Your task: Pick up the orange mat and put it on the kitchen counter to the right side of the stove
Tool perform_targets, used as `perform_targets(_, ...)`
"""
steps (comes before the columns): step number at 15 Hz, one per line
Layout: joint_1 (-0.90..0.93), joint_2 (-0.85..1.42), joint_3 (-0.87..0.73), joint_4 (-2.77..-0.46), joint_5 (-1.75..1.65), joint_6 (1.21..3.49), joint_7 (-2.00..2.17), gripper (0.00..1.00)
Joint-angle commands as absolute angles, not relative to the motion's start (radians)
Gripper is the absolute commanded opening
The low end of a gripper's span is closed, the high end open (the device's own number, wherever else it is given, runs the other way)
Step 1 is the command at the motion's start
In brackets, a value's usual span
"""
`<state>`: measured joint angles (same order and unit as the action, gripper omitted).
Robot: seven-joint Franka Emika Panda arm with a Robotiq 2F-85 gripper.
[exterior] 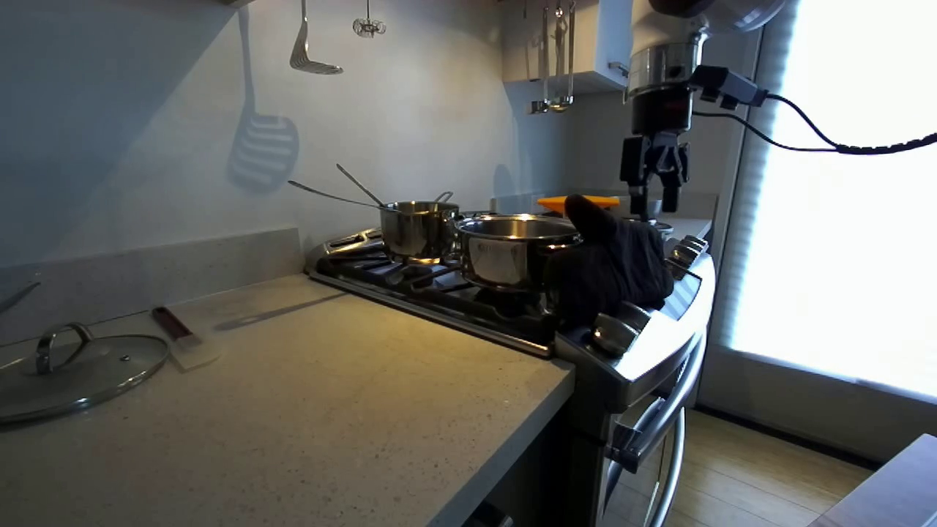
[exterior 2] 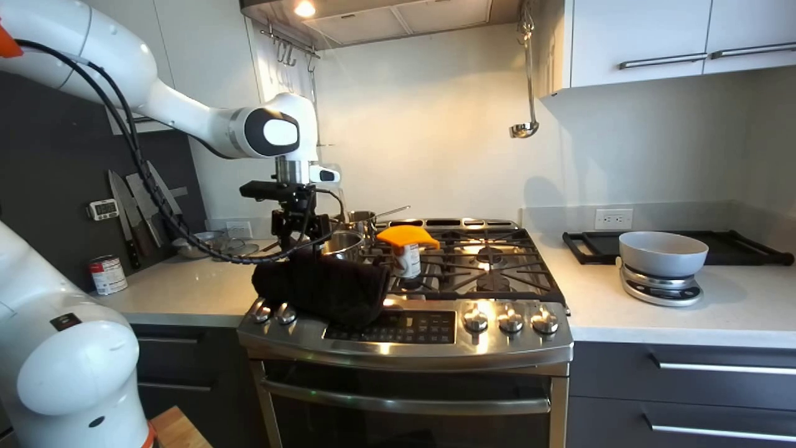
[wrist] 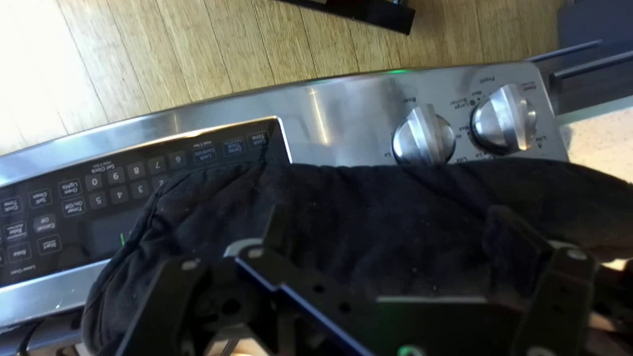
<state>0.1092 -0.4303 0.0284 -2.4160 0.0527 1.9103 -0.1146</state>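
Looking into a kitchen with a smooth pale wall (exterior 2: 429, 143) under a grey range hood (exterior 2: 373, 18). Seeing in both exterior views a thin, bowed orange mat (exterior 2: 407, 236); placing it, in an exterior view, on top of an upright white cylindrical can (exterior 2: 408, 262) on a wide, steel-fronted gas stove (exterior 2: 404, 354) with black iron grates. Left of the can, making out a round steel pot (exterior: 505, 252) and, nearer the wall, a second steel pot (exterior: 417, 230) with two long thin handles slanting up from its rim. In front of the pots, meeting a large black quilted cloth bundle (exterior 2: 329, 292) over the left part of the control panel (exterior 2: 429, 326). Above the bundle, tracing a black two-fingered gripper (exterior: 656, 205) pointing down from a white jointed arm (exterior 2: 205, 124), with jaws spread wide in the wrist view; unable to tell about contact with the cloth. Further out, right of the stove, reaching a white kitchen counter (exterior 2: 597, 314) bearing a round pale grey bowl (exterior 2: 663, 254) on a steel scale (exterior 2: 661, 292), near a flat black tray (exterior 2: 740, 249). To the left, picking out a round clear-glass lid (exterior: 110, 373) beside a flat, red-handled spatula (exterior: 183, 340).
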Motion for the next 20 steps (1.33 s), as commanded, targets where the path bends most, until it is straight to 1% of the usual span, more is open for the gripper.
perform_targets(1,0.09,-0.401,-0.004,-2.315,0.095,1.917,-0.134,1.0)
perform_targets(6,0.056,-0.341,-0.14,-2.182,0.29,1.903,-0.229,1.0)
perform_targets(13,-0.026,-0.238,-0.327,-2.15,0.659,1.874,-0.436,1.0)
perform_targets(16,-0.077,-0.174,-0.365,-2.147,0.821,1.858,-0.519,1.0)
perform_targets(20,-0.151,-0.076,-0.358,-2.143,0.944,1.901,-0.542,1.0)
